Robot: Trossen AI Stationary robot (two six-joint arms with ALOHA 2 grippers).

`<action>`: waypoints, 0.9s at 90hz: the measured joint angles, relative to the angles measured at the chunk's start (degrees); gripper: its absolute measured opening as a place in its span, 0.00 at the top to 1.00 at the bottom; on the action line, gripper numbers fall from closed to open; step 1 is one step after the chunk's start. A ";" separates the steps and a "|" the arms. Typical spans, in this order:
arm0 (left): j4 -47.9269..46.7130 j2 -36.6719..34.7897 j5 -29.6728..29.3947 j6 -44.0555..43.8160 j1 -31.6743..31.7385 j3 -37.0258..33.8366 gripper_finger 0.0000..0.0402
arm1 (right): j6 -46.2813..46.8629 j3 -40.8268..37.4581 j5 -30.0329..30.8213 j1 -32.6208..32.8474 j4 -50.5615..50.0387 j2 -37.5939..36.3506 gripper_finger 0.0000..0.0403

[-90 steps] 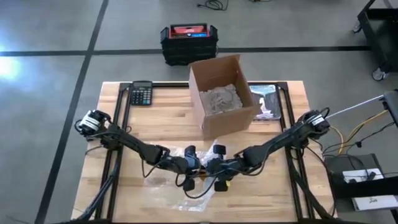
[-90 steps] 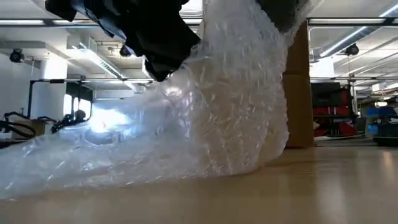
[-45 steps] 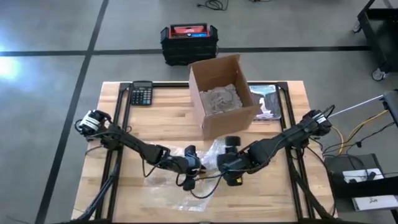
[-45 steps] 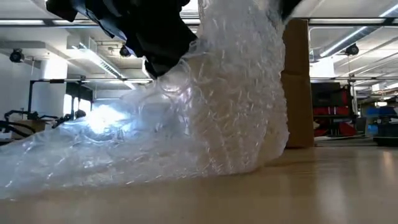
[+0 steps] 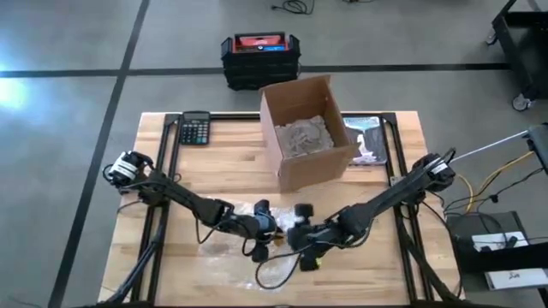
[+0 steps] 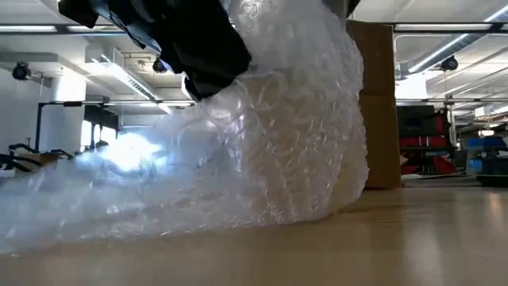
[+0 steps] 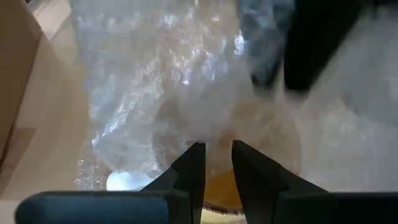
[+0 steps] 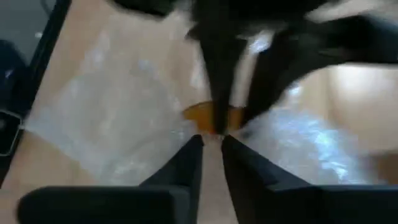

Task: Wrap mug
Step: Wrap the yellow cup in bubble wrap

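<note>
Swinging back toward the middle of the bench (image 5: 214, 162), the right tool (image 5: 301, 250) now sits lower and nearer the left tool (image 5: 262, 233) than half a second ago, and the bubble wrap (image 6: 238, 159) has billowed higher and fuller across the low view. That looks like another fold being carried over. Both tools show their fingers pressed nearly together, seemingly pinching wrap, though I cannot tell for sure. The mug (image 8: 211, 116) shows only as an orange patch beneath the film, between the two tools, near the bench's front edge.

The mug (image 7: 217, 190) shows only as an orange blur under bubble wrap (image 6: 262, 143).
</note>
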 joint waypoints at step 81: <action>-1.05 0.15 2.45 -0.06 -0.37 1.92 0.88 | 1.37 -0.19 -2.76 -0.69 -0.41 3.28 0.99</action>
